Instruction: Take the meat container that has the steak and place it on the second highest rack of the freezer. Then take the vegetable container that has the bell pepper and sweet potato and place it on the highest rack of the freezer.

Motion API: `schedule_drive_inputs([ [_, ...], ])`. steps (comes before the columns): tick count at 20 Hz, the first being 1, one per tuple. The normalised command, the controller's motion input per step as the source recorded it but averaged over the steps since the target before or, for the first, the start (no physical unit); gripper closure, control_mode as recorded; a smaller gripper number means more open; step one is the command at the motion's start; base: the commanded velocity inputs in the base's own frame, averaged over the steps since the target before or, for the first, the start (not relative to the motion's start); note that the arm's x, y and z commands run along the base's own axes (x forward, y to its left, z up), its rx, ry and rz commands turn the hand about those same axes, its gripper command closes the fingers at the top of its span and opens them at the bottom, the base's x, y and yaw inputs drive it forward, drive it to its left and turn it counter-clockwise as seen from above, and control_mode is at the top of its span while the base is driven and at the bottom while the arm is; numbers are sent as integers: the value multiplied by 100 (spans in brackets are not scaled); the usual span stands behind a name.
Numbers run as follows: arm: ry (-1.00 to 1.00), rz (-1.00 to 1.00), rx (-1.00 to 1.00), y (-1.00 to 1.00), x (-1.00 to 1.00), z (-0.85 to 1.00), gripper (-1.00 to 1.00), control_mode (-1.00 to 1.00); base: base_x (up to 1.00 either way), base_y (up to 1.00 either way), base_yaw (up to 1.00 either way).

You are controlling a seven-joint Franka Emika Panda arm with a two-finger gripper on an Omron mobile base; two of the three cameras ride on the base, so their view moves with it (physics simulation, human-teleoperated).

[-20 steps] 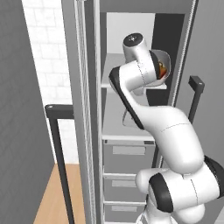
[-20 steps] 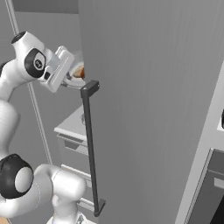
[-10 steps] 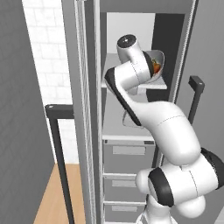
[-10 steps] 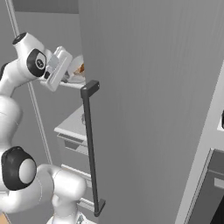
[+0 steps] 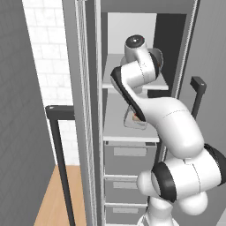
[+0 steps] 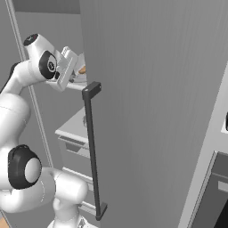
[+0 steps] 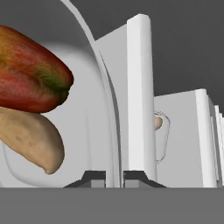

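One tall grey steel freezer [image 5: 145, 26] stands open with the white arm reaching into its upper part, and two pale-grey containers show in it. In the hand view the bowl-like vegetable container with thick raised walls [image 7: 103, 100] sits right at the gripper [image 7: 114, 177], its rim wall running down between the two dark fingertips, so the jaws are nearly closed on that wall. Inside lie one glossy red bell pepper [image 7: 30, 76] and, just below and touching it, one tan-orange oblong sweet potato [image 7: 30, 142]; both are cut off at the left edge. In the right base view the container is mostly hidden behind the gripper and the door, at the level of the upper shelf. In the left base view one shallow pale-grey meat container [image 5: 134, 121] rests on the shelf below, half covered by the arm, with a sliver of the pink steak [image 5: 134, 117] hard to make out. Three grey drawers [image 5: 130, 156] sit beneath.
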Motion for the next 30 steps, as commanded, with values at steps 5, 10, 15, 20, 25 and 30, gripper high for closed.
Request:
schedule_drive_inputs([
  [5,0,0,0,-31,75,0,100,-100,0,0,0],
  [10,0,0,0,-16,64,-3,100,-100,0,0,0],
  [15,0,0,0,-2,10,-20,100,-100,0,0,0],
  [20,0,0,0,0,0,-3,100,-100,0,0,0],
  [25,0,0,0,0,0,0,-100,-100,0,0,0],
  [30,0,0,0,0,0,0,-100,-100,0,0,0],
])
